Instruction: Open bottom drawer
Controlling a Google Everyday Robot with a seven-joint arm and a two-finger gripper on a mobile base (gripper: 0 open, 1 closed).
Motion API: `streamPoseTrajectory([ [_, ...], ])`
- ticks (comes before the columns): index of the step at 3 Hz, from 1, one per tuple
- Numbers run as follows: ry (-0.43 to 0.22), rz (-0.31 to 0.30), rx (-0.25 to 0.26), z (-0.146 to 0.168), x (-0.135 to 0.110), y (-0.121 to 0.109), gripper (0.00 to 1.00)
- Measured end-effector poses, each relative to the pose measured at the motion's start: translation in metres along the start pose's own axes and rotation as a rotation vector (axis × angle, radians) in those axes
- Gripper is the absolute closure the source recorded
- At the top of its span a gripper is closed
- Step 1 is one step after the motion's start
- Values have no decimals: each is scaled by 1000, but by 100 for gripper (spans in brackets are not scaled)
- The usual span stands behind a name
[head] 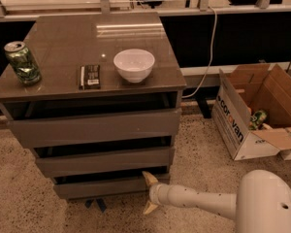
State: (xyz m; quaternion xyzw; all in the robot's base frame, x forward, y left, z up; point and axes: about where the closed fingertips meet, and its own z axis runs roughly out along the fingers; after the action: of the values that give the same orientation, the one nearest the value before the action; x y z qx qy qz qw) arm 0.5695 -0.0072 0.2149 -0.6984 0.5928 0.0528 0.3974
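The grey-brown cabinet has three drawer fronts. The bottom drawer is the lowest, narrow slab near the floor, with a dark gap above it. My gripper reaches in from the lower right on a white arm. It is open, its two pale fingers spread one above the other. The upper fingertip touches the right end of the bottom drawer's top edge. The lower fingertip hangs just above the floor. The gripper holds nothing.
On the cabinet top stand a green can, a dark packet and a white bowl. An open cardboard box sits on the speckled floor at the right. A cable hangs behind the cabinet.
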Motion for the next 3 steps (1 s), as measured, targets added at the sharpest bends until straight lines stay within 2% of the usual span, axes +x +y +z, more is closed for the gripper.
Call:
streamPoseTrajectory([
  [1,10,12,-6,10,12,-12,0],
  [2,18,38,-30,30,28,-17,8],
  [3,32,56,-44,42,40,-18,11],
])
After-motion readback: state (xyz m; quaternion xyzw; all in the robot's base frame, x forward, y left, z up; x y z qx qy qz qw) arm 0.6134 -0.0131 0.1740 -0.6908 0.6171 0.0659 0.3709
